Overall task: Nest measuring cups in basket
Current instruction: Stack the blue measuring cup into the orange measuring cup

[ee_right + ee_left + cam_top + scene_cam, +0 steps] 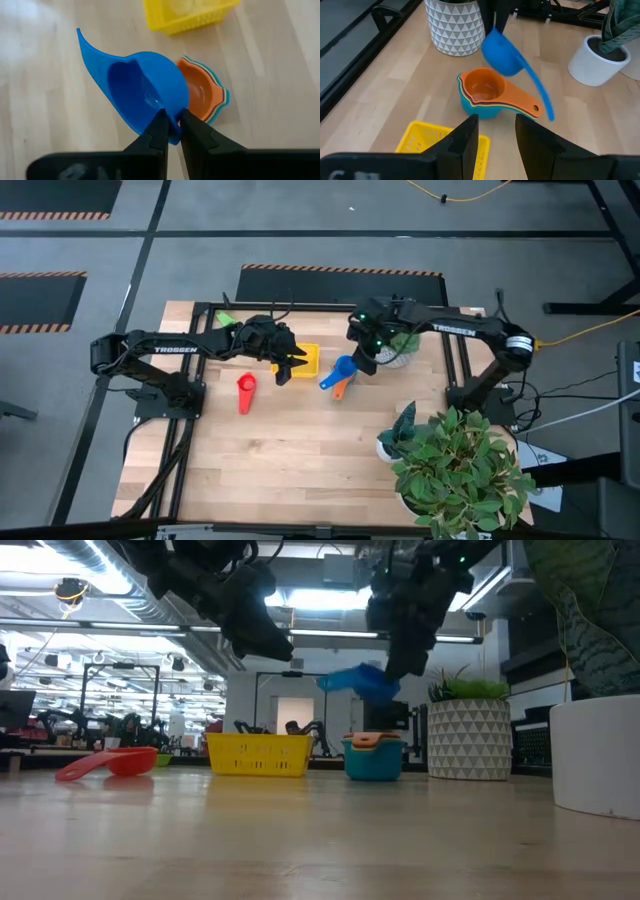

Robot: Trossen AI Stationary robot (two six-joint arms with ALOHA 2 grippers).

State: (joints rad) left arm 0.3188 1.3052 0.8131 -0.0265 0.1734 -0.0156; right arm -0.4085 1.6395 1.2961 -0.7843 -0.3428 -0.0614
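While the right gripper (pixel 170 131) is pinching the rim of the blue cup (pixel 142 90) with its jaws nearly closed, the cup is hanging tilted above the desk (pixel 300 450), just over the nested stack (pixel 487 95), handle trailing free. Stack: sitting on the desk just right of the basket (pixel 256 754), not in it; an orange cup (pixel 485 87) is lying uppermost, with green and light blue rims showing beneath it and a teal-blue cup at the bottom. Basket: yellow, at the far middle of the desk; nothing is showing above its rim in the low view, though its floor is only partly visible. Red cup (pixel 246 389): lying alone on the desk, left of the basket, well apart from the stack. Left gripper (pixel 495 137): hovering over the basket with jaws apart, holding nothing. Plant pot (pixel 470 738): white patterned, standing right of the stack. Risks, as judged: the thin rim grip is looking liable to let the blue cup swing or slip; since this cup appears smaller than the orange one, pressing it onto the stack would likely be nesting rather than capping, but could be tipping the stack; both arms are crowding the same spot, so a collision near the basket is possible.
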